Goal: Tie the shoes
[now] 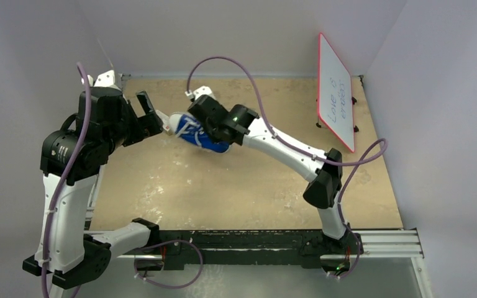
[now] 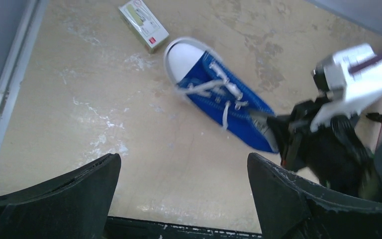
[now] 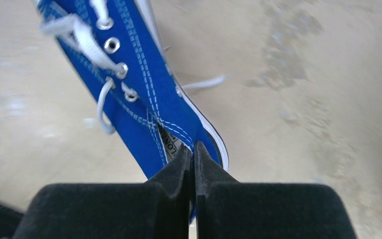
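My R gripper (image 3: 193, 155) is pinched shut at heel collar of blue sneaker (image 3: 142, 102); L gripper (image 2: 183, 160) hovers wide open. Laces (image 2: 213, 87) lie loose, no knot yet, so tying's all left.

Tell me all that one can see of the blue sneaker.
The blue sneaker is small, low-top, of canvas, with white toe cap, white sole and metal eyelets. Its white laces are loose and untied. It hangs above the table, and the right gripper is shut on its heel end.
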Available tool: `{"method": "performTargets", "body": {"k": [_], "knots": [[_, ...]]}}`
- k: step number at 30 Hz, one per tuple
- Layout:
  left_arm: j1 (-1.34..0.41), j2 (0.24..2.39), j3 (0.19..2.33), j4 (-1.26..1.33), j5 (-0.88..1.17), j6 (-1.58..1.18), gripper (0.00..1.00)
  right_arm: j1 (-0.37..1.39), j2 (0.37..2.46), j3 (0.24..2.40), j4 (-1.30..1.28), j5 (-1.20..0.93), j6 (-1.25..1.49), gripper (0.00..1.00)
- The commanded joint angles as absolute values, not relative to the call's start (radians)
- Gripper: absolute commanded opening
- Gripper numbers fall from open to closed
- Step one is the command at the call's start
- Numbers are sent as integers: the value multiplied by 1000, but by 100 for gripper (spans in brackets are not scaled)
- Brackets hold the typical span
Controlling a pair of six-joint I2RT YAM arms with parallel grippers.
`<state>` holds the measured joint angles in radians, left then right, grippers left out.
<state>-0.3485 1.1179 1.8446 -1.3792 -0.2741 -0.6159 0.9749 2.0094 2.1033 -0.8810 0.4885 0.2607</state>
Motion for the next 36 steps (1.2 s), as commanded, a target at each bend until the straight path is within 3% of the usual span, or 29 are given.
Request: {"method": "performTargets", "body": {"k": [1, 4, 9, 12, 19, 26, 27, 32, 36], "knots": [[-353, 1100, 1921, -1404, -434, -609, 99, 1061, 1977, 2270, -854, 561, 387, 0], [-353, 1100, 1943, -1421, -532, -620, 99, 1068, 1949, 2201, -852, 521, 479, 0], [-353, 1095, 1892, -1388, -517, -635, 99, 1062, 1766, 1720, -705, 575, 677, 0], [-353, 1105, 1867, -1374, -474, -648, 99, 1014, 1697, 1541, -736, 627, 889, 0], [-353, 1181, 1809, -1348, -317, -647, 99, 969, 1707, 1374, -759, 553, 1145, 0], [-353, 1191, 1584, -1237, -110, -683, 99, 969, 1628, 1206, -623, 332, 1126, 0], [-353, 1188, 1539, -1209, -73, -694, 99, 969, 1608, 1189, -581, 270, 1083, 2], [-353, 1188, 1326, -1073, 88, -741, 99, 957, 1481, 1131, -545, 185, 927, 40], [-353, 1192, 1276, -1040, 62, -746, 99, 831, 1358, 1068, -457, 33, 687, 60]]}}
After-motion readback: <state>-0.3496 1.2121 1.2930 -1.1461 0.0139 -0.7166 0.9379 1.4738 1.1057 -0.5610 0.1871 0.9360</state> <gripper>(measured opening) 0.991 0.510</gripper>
